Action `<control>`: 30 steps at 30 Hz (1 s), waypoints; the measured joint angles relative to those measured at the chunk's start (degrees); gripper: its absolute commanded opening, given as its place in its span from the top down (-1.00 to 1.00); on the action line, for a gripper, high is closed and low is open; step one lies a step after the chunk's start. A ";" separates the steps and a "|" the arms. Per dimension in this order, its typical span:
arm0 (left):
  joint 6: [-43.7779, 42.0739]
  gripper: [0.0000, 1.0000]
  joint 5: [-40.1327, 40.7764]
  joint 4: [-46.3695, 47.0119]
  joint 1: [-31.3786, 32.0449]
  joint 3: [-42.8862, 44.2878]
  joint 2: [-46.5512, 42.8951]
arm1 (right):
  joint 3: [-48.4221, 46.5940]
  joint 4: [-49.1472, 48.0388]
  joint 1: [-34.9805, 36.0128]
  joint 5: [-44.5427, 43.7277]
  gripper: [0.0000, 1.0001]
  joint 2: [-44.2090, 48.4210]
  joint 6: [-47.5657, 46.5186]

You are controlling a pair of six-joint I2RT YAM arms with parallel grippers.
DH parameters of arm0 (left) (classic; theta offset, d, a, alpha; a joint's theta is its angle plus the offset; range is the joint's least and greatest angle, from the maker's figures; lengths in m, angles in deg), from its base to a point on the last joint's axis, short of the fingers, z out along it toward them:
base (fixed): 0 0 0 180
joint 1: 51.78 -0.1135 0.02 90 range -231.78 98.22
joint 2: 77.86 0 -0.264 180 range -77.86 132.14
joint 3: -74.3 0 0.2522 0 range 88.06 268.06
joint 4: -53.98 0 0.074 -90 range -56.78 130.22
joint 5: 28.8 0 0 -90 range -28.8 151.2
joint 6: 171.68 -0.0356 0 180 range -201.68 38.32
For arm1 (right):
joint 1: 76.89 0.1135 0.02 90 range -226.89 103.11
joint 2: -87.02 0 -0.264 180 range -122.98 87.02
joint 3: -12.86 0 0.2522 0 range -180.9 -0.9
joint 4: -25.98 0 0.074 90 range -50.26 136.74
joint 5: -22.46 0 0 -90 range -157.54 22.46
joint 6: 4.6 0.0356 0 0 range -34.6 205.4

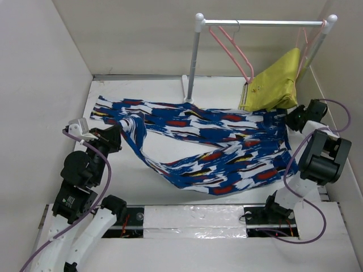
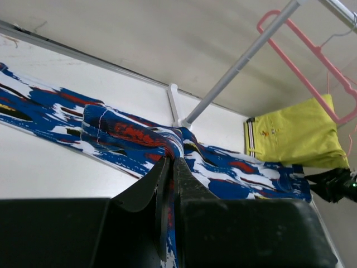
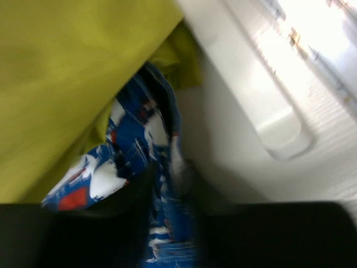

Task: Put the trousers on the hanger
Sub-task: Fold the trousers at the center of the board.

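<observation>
Left gripper [image 2: 172, 162]: jaws closed tight on a bunched fold of the trousers [image 1: 215, 153]. The fabric runs from those jaws across the tabletop [image 1: 164, 90] to the right gripper [image 1: 290, 119]. Right jaws: blue cloth sits between them, but the wrist view is too blurred to tell if it's clamped or loose. Hanger [image 1: 229, 48] hangs on the rail [image 1: 266, 23], above and beyond both jaws, nearer the right ones. Yellow-green garment [image 1: 275, 85] hangs just beyond the right jaws, right against the trousers there.
</observation>
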 measured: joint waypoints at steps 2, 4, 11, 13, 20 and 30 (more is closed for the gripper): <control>0.00 1.00 -0.61 0.09 0.42 -0.31 0.63 | -0.85 -0.52 0.39 -2.19 -0.75 0.31 -0.44; 0.00 1.00 -1.25 0.07 0.81 -0.46 1.14 | -0.76 0.07 -0.15 -3.72 -0.83 1.03 -1.33; -0.02 1.00 -2.51 0.59 3.85 -0.48 1.81 | 17.46 3.17 -3.43 -12.46 -0.62 21.70 -0.26; -0.02 1.00 -2.51 0.66 4.94 -0.48 1.79 | 22.88 5.79 -3.72 -16.22 -0.50 31.89 0.42; -0.07 1.00 -1.79 0.81 9.29 -0.48 -0.57 | 31.23 16.37 -8.92 -20.74 -0.15 54.49 1.49; -0.24 1.00 1.51 1.20 15.65 -0.48 -5.01 | 31.01 29.16 -10.05 -24.28 -0.26 42.71 8.55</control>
